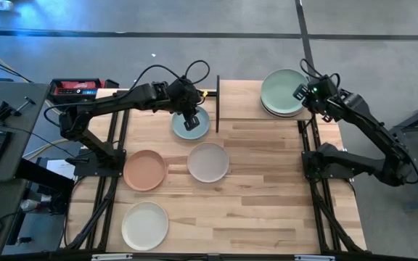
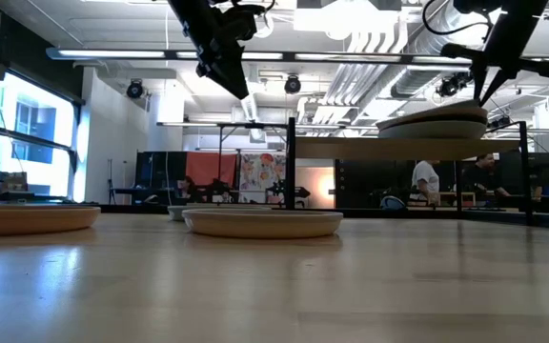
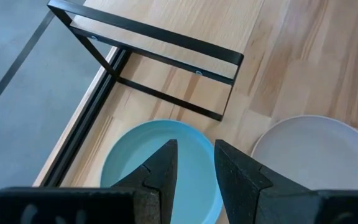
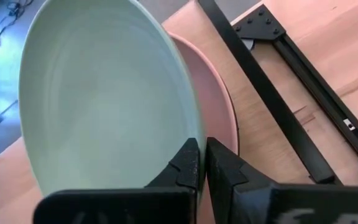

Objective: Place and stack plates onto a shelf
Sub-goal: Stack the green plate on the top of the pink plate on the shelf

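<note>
The shelf point(image 1: 242, 100) stands at the table's far edge. On its right half is a stack of plates with the pink plate point(image 4: 213, 102) near the top and the mint green plate point(image 1: 281, 88) uppermost. My right gripper point(image 1: 301, 93) is shut on the mint green plate. My left gripper point(image 1: 189, 118) is open and empty, high above the light blue plate point(image 1: 191, 126), which lies flat on the table left of the shelf. The terracotta plate point(image 1: 145, 170), the beige-grey plate point(image 1: 208, 162) and the cream plate point(image 1: 145, 225) lie flat on the table. My right gripper pinches the mint green plate's rim point(image 4: 190, 134) on the side toward the table's right edge, one finger inside the plate and one outside. The fingers point(image 2: 479, 86) come from above, pointing down. The plate is slightly tilted, held side higher, its opposite side point(image 2: 389, 124) on the stack.
The shelf's black metal end frame point(image 3: 160, 40) stands just right of the light blue plate. The shelf's left half point(image 1: 238, 98) is bare board. The table's near right part point(image 1: 267, 210) is bare wood. A person point(image 2: 425, 183) shows in the room behind.
</note>
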You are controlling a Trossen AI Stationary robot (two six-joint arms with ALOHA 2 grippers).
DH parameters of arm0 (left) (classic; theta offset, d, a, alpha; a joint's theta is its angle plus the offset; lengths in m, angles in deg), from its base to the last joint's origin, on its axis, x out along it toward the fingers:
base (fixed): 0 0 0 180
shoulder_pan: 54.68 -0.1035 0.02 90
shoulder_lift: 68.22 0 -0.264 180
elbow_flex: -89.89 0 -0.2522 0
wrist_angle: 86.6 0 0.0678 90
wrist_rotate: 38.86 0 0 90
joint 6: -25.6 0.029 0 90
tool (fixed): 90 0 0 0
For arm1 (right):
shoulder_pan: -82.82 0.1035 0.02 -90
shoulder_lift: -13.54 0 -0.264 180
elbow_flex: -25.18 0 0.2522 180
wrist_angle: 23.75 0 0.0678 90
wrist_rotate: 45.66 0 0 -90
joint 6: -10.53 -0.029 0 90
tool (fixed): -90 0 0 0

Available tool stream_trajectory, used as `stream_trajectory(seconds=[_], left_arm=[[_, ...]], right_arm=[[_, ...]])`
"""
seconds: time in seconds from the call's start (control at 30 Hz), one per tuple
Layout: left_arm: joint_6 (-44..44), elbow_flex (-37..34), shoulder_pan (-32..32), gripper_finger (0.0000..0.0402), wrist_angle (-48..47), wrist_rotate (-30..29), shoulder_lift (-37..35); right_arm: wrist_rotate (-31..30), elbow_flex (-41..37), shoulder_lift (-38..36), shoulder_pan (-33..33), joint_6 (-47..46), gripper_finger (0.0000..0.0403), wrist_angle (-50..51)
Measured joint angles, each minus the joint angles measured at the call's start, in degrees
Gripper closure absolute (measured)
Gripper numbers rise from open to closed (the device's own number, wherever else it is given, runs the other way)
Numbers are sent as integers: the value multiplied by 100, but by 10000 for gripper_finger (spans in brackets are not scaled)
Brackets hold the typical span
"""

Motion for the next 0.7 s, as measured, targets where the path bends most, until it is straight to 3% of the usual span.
stream_trajectory(seconds=[0.43,0.7], left_arm=[[-47,0,0,305,28,0,0],[-201,0,0,305,81,-2,0]], right_arm=[[353,0,-83,1,229,323,32],[524,0,-451,1,231,314,154]])
